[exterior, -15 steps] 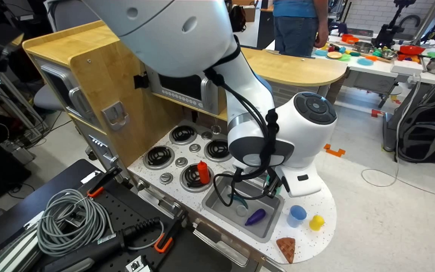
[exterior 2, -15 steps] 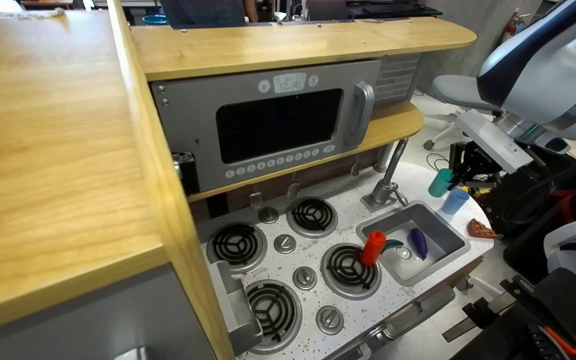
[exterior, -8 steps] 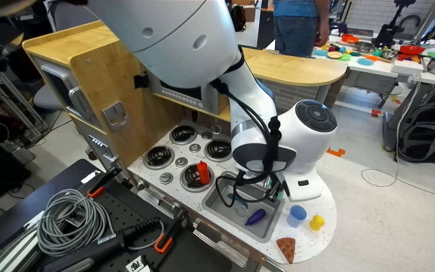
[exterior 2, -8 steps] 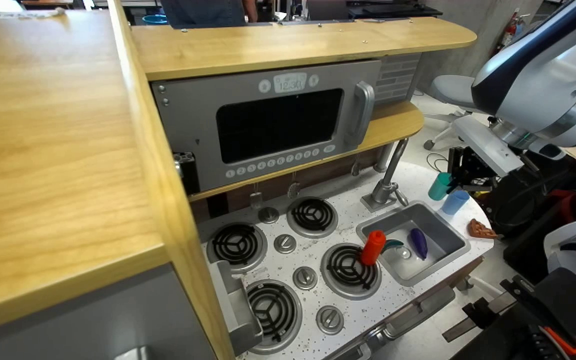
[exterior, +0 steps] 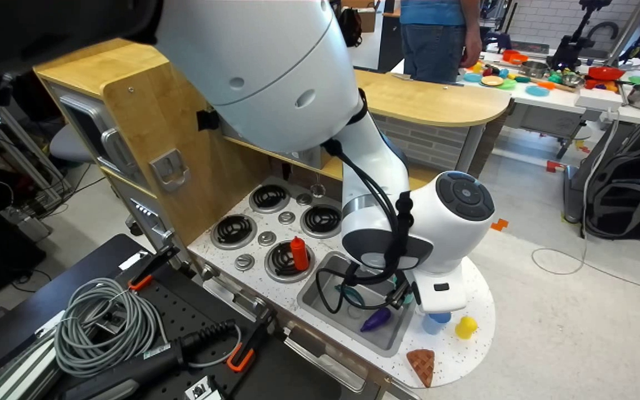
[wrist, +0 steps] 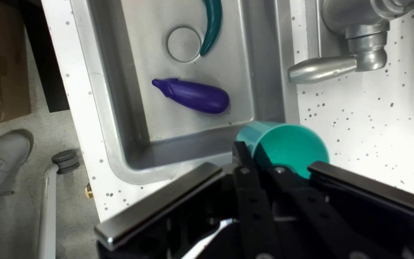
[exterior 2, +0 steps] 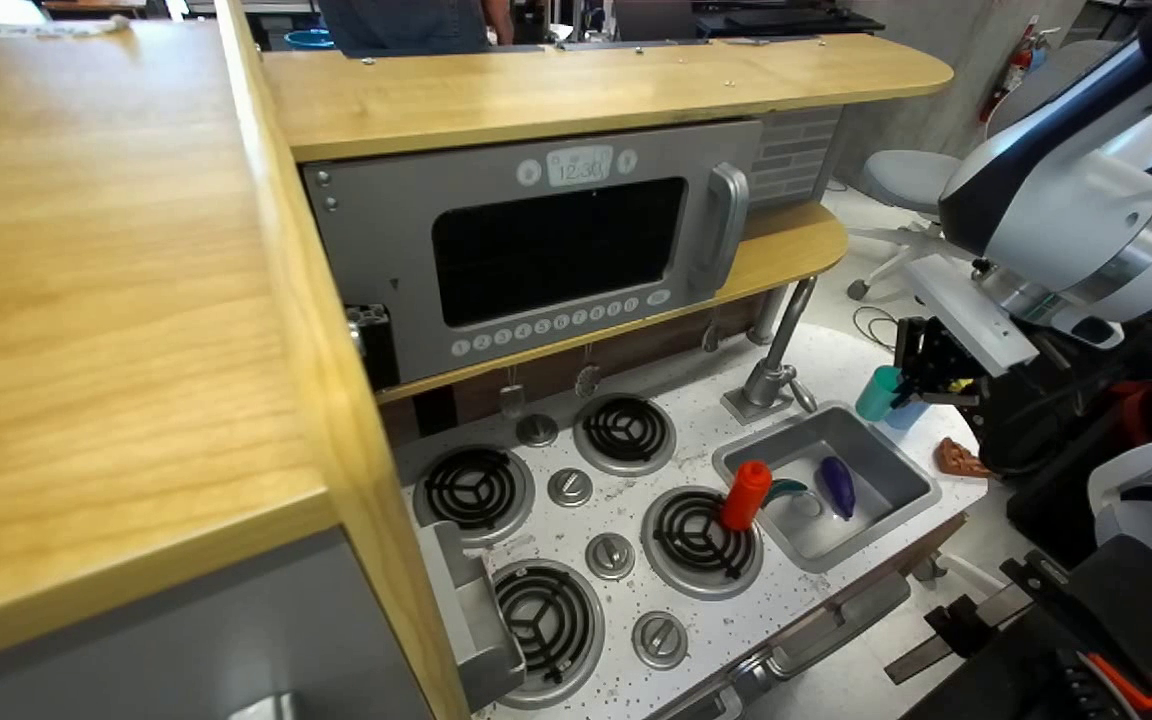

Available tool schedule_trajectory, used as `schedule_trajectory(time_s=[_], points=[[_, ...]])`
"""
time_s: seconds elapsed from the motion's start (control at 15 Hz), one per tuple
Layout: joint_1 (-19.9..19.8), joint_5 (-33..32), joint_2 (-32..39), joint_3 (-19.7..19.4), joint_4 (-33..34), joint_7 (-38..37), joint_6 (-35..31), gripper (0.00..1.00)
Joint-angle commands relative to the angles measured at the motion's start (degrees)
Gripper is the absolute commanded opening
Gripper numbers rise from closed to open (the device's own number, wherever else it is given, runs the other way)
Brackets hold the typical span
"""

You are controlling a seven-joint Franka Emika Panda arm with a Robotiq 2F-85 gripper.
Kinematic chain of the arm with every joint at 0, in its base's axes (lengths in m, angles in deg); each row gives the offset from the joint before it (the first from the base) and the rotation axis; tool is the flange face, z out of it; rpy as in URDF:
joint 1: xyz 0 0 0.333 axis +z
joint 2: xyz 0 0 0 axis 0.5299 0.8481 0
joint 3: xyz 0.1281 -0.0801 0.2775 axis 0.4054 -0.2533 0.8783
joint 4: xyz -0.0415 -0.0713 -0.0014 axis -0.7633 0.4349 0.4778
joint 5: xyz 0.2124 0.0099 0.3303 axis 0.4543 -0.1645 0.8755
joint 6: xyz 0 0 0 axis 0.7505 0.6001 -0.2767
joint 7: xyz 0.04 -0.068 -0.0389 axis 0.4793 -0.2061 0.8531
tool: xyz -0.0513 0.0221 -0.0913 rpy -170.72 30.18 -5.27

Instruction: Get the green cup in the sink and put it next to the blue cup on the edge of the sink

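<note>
The green cup (wrist: 293, 144) is held by its wall in my gripper (wrist: 252, 153), one finger inside the cup and one outside. In the wrist view it is tilted, over the end rim of the sink (wrist: 93, 79) and the counter. The green cup (exterior 2: 877, 394) is also seen in an exterior view, with my gripper (exterior 2: 902, 392) at its side. The blue cup (exterior: 434, 324) stands on the counter beside the sink, its top hidden by the wrist. The blue cup (exterior 2: 906, 415) is largely covered by the green cup and gripper there; it is out of the wrist view.
A purple eggplant (wrist: 196, 95) and a teal pepper (wrist: 212, 28) lie in the basin. A yellow piece (exterior: 466, 328) and a waffle piece (exterior: 423, 366) are on the counter near the blue cup. The faucet (exterior 2: 779, 360) rises behind the sink. A red bottle (exterior 2: 746, 495) stands on a burner.
The gripper has moved with the green cup down. The wrist and green cup now cover part of the blue cup. The grip is unchanged.
</note>
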Motion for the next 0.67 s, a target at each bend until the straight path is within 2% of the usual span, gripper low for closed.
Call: schedule_trajectory(time_s=[0.0,0.6], points=[[-1.98,3.16,-2.05,2.11,-0.63,2.59,-1.00,0.01],[-2.30,3.24,-2.77,-1.02,-3.43,2.37,-0.57,0.01]])
